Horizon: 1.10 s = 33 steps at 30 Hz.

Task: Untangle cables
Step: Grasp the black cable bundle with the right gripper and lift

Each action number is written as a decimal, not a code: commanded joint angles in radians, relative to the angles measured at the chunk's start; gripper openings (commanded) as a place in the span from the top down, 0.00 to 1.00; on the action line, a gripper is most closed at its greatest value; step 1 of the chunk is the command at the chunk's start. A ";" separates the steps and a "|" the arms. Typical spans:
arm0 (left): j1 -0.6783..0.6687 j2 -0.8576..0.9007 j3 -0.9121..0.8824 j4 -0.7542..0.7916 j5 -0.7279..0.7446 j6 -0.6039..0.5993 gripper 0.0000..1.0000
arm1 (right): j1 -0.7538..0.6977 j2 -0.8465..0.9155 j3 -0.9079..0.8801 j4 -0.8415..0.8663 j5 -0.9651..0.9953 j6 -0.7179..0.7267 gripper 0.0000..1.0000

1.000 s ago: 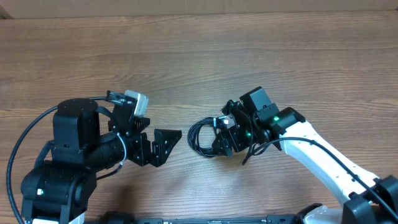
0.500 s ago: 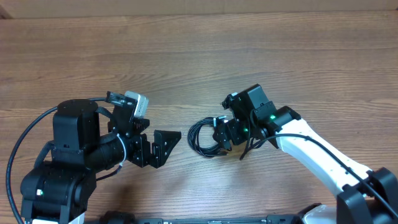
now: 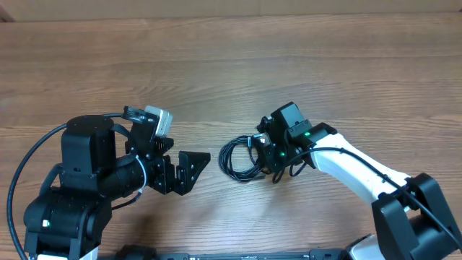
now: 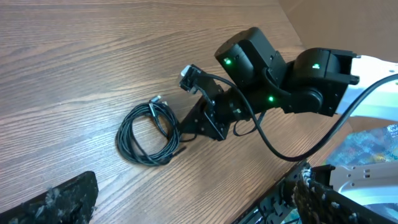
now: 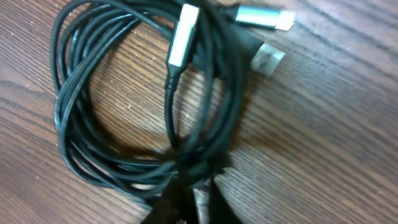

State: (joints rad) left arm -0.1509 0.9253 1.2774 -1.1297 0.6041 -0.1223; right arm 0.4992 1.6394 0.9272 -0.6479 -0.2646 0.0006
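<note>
The cables point(image 3: 232, 160) lie as one coil of thin black cord on the wooden table, between the two arms. In the right wrist view the coil point(image 5: 124, 93) fills the frame, with silvery plug ends point(image 5: 183, 34) crossing its top. My right gripper point(image 3: 261, 165) sits at the coil's right edge, shut on the bundled strands point(image 5: 189, 186) at the loop's near side. The left wrist view shows the coil point(image 4: 146, 134) with the right gripper point(image 4: 208, 127) against it. My left gripper point(image 3: 189, 172) is wide open a short way left of the coil, holding nothing.
The table's front edge point(image 4: 292, 180) runs close to the right arm's base. A thick black robot cable point(image 3: 22, 173) loops around the left arm. A pale wall strip point(image 3: 231, 9) borders the table's far side.
The right gripper has moved down onto the coil's edge and closed on the strands. The left arm has not moved.
</note>
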 commanded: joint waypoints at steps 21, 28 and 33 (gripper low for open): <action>0.002 -0.004 0.021 0.003 -0.009 0.017 0.00 | -0.006 -0.076 0.401 -0.245 -0.081 -0.005 0.96; 0.001 0.011 0.019 -0.018 -0.009 0.018 0.00 | -0.006 -0.084 0.723 -0.491 -0.081 -0.005 0.96; -0.001 0.048 0.000 -0.041 0.012 0.021 0.00 | -0.003 -0.084 0.925 -0.624 -0.081 -0.004 0.96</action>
State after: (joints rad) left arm -0.1509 0.9527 1.2781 -1.1629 0.5987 -0.1223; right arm 0.4973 1.5940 1.7542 -1.2495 -0.3340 0.0002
